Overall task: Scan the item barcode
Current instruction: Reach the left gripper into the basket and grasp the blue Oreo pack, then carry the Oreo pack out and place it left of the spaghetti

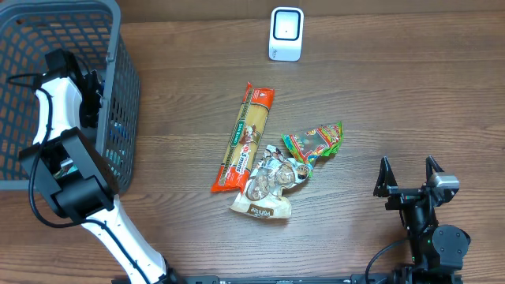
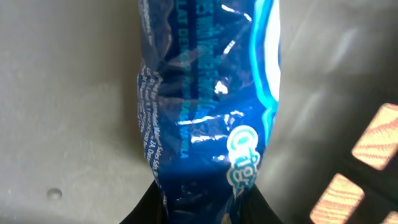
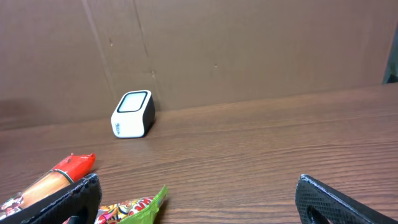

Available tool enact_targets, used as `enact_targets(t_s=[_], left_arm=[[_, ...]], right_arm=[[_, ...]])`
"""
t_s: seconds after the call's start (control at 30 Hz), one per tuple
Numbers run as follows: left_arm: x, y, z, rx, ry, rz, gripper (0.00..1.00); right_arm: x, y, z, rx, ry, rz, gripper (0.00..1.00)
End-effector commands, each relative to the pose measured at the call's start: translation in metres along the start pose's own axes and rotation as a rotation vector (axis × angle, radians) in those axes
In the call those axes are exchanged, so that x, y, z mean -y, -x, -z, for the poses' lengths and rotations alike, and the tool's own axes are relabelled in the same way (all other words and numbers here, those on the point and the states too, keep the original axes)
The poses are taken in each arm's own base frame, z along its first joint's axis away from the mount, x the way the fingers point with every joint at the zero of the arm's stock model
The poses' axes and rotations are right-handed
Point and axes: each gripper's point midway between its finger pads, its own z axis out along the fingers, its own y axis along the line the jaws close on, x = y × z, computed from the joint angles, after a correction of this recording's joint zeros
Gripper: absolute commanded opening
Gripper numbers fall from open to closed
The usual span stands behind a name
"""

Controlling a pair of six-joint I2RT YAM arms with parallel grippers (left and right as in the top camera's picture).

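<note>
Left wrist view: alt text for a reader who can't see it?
A crinkled blue packet fills the frame, its lower end pinched in the left gripper. Behind it, the grey basket floor, wood showing through slots at right.

**A mock shop checkout on a test bench**

A grey mesh shopping basket (image 1: 122, 71) stands at the far left of a wood-grain table (image 1: 394, 87), with a blue packet (image 2: 205, 124) inside. A small white barcode scanner (image 1: 286, 34) sits at the far edge. A pasta packet (image 1: 245, 138) and snack bags (image 1: 314, 143) lie mid-table. Behind runs a plain cardboard backdrop (image 3: 249, 43).
</note>
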Motion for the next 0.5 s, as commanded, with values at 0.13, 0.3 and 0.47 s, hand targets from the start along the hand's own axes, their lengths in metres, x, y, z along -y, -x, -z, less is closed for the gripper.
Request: enact_targets(t_s=[0.13,0.3,0.47], left_arm=[[0.005,0.020,0.129,0.274,0.075,-0.014,0.09],[0.015,0.012,0.221,0.466,0.071,-0.031,0.09],[0.064,-0.018,0.310,0.665,-0.013,-0.218,0.11]], right_arm=[[0.003,-0.002,0.000,0.004,-0.011,0.004,1.00],[0.003,-0.002,0.000,0.004,-0.011,0.004,1.00],[0.003,-0.002,0.000,0.004,-0.011,0.004,1.00]])
